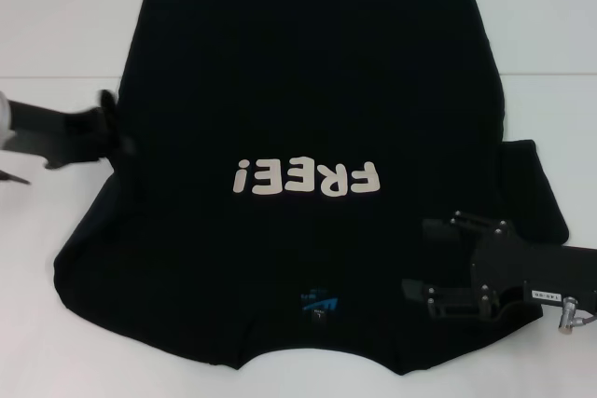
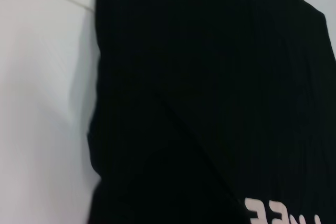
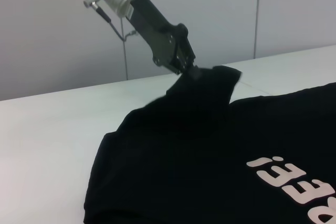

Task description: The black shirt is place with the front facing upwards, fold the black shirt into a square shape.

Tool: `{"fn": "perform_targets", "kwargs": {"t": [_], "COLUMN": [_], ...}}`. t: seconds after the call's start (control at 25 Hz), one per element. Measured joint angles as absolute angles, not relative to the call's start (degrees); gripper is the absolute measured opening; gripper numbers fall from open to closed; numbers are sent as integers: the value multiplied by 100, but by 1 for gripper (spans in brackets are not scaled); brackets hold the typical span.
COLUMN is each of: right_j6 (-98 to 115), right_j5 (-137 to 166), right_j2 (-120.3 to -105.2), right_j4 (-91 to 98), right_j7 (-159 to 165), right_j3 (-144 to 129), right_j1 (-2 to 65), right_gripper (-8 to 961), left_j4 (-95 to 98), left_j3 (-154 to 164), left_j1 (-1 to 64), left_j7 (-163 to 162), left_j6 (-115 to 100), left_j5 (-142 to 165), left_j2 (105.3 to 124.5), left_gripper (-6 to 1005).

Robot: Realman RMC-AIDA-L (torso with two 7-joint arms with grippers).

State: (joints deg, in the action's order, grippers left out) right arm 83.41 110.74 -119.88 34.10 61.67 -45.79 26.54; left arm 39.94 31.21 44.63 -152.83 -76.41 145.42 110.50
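While the left claw (image 3: 190, 70) pinches the black shirt (image 1: 308, 109) sleeve aloft, a slip could undo the fold; the right claw (image 1: 431, 263) hovers wide over the shirt's shoulder.

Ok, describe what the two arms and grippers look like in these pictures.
The left gripper is matte black with bolted side plates, on a silver cylindrical wrist bearing a green light and a thin cable looping alongside. The right gripper is black too, a boxy body with visible round screws, a small white label with dark print, and a silver connector near its wrist.
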Motion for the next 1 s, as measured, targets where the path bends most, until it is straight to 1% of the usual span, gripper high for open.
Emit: {"fn": "perform_targets", "kwargs": {"t": [0.08,0.2,0.36,0.56,0.6,0.8,1.0], "right_j6": [8341,8341,8341,8341,8341,8338,8310], "right_j5": [11074,11074,11074,11074,11074,11074,11074], "right_j2": [-11988,-11988,-11989,-11996,-11997,-11997,-11997], "right_j4": [3408,3410,3409,3394,3393,3370,3350], "right_j7": [6172,6179,6183,6183,6184,6179,6174], "right_j3": [-4579,-4579,-4579,-4579,-4579,-4579,-4577], "right_j1": [2649,2645,2645,2640,2638,2637,2643], "right_gripper": [925,925,925,925,925,925,925], "left_j4": [3968,3832,3432,3278,3270,3180,3051], "left_j3": [3105,3100,3097,3057,3048,3033,3045], "left_j1": [4413,4328,4258,4044,3998,3703,3480], "left_j7": [-15268,-15250,-15204,-14764,-14643,-13689,-12599], "left_j6": [-7537,-7361,-6961,-6523,-6525,-6746,-7325], "left_j5": [14430,14148,13878,13626,13482,12379,11766], "left_j2": [11189,11282,11354,11605,11620,11641,11598], "left_gripper": [20,19,19,22,25,199,400]}}
